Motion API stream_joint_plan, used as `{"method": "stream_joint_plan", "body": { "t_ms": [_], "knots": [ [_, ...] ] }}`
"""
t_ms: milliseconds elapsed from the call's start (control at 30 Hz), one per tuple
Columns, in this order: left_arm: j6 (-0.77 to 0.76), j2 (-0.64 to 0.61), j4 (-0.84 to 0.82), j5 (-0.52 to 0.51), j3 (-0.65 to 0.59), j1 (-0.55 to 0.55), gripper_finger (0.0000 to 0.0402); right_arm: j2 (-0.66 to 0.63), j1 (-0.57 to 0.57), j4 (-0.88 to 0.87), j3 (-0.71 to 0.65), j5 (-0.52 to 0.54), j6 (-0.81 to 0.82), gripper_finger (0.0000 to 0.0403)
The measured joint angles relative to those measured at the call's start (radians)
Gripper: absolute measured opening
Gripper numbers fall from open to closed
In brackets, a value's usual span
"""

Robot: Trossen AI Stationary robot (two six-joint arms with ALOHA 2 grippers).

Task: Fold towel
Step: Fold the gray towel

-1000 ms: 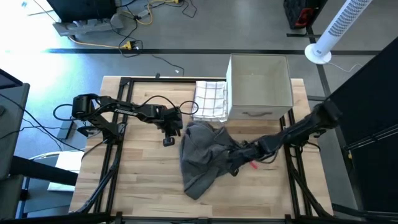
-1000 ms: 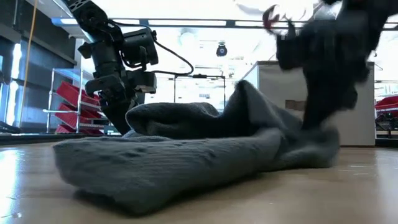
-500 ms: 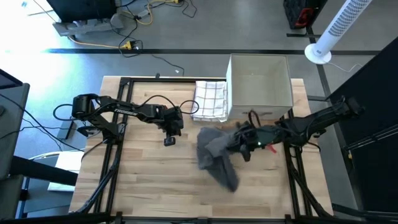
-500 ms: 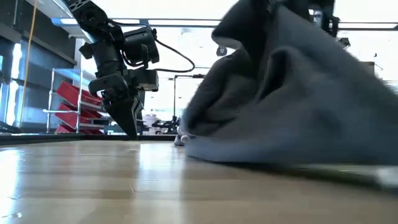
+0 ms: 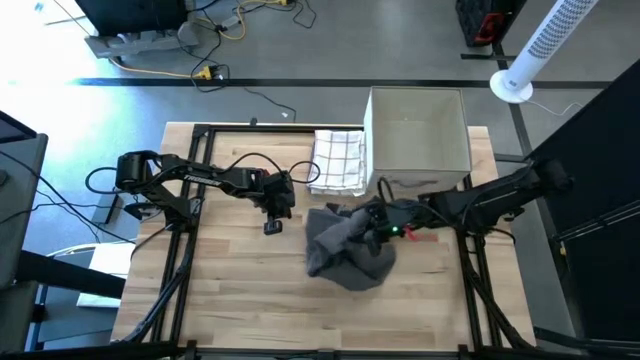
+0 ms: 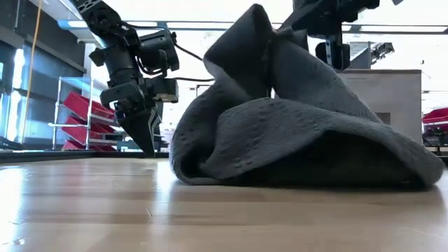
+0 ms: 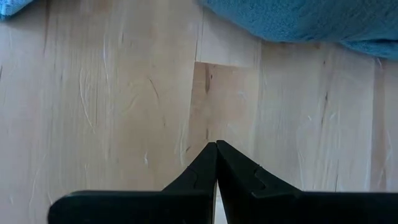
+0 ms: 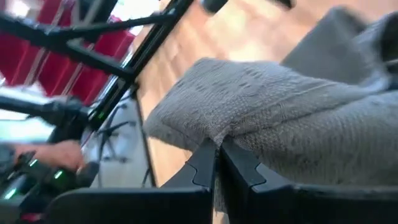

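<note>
One gripper point(image 5: 374, 222) pinching grey towel point(image 5: 345, 252)

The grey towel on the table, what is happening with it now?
The right gripper is shut on the grey towel and holds one part of it up, while the rest lies bunched on the wooden table. No fold is made yet. The left gripper is shut and waits beside it, empty, close to the table.

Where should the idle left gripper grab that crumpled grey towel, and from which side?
Probably the low edge of the crumpled grey towel nearest the left gripper, coming from that gripper's side. The right gripper already pinches the raised peak, so the bottom hem on the wooden table is the free part, though no clear corner shows.
</note>
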Motion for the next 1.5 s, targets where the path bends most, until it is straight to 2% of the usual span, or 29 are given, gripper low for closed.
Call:
{"method": "stream_joint_plan", "body": {
  "t_ms": [100, 200, 433, 567, 667, 800, 967, 1067, 1167, 1233, 1400, 1500],
  "knots": [
    [0.000, 0.000, 0.000, 0.010, 0.000, 0.000, 0.0000, 0.026, 0.000, -0.049, 0.000, -0.059, 0.030, 0.0001],
    [0.015, 0.000, 0.001, 0.011, 0.000, 0.000, 0.0000, 0.059, 0.008, -0.107, 0.000, -0.082, 0.114, 0.0019],
    [0.052, 0.000, 0.044, 0.011, 0.000, 0.000, 0.0000, 0.121, 0.033, -0.139, 0.000, -0.150, 0.301, 0.0127],
    [0.053, 0.000, 0.095, 0.049, 0.000, 0.000, 0.0000, 0.114, 0.059, -0.235, 0.000, -0.171, 0.445, 0.0159],
    [0.062, 0.000, 0.147, 0.111, 0.000, -0.006, 0.0000, 0.109, 0.101, -0.272, 0.000, -0.157, 0.500, 0.0160],
    [0.135, 0.000, 0.234, 0.206, 0.000, -0.034, 0.0000, 0.109, 0.157, -0.312, 0.000, -0.067, 0.521, 0.0150],
    [0.176, 0.000, 0.423, 0.213, 0.000, -0.070, 0.0000, 0.109, 0.190, -0.399, 0.000, 0.099, 0.510, 0.0137],
    [0.173, 0.022, 0.602, 0.216, 0.001, -0.073, 0.0000, 0.109, 0.190, -0.469, 0.000, 0.168, 0.466, 0.0134],
    [0.081, 0.084, 0.792, 0.229, 0.004, -0.071, 0.0000, 0.109, 0.180, -0.528, 0.000, 0.172, 0.412, 0.0134],
    [0.010, 0.144, 0.852, 0.269, 0.016, -0.071, 0.0000, 0.109, 0.179, -0.565, 0.000, 0.169, 0.377, 0.0134],
    [-0.158, 0.317, 0.858, 0.312, 0.057, -0.095, 0.0000, 0.109, 0.179, -0.594, 0.000, 0.171, 0.326, 0.0134],
    [-0.242, 0.378, 0.819, 0.330, 0.061, -0.110, 0.0000, 0.109, 0.182, -0.614, 0.000, 0.157, 0.315, 0.0134]
  ]
}}
